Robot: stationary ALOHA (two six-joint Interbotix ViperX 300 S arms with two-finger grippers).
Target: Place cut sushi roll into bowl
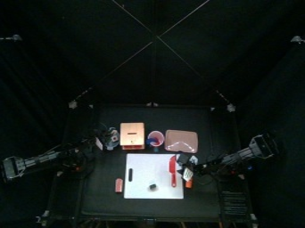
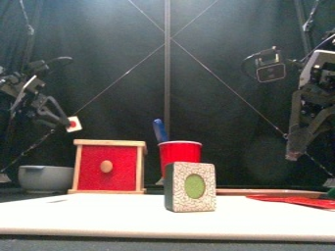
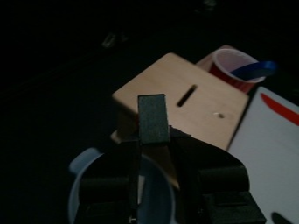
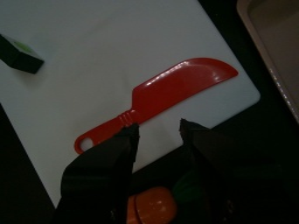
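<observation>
My left gripper hangs above the pale blue-grey bowl at the table's left, shut on a small piece of cut sushi roll. In the left wrist view that piece stands dark between the jaws, with the bowl beneath. Another piece, with a green centre, stands on the white board near the front edge. That dark piece stands on the board at the left in the right wrist view. My right gripper is open and holds nothing, just over the handle of the red knife.
An orange wooden box stands beside the bowl, then a red cup holding a blue tool, then a pink tray. The white cutting board fills the table's front middle. A small orange round thing lies under the right wrist.
</observation>
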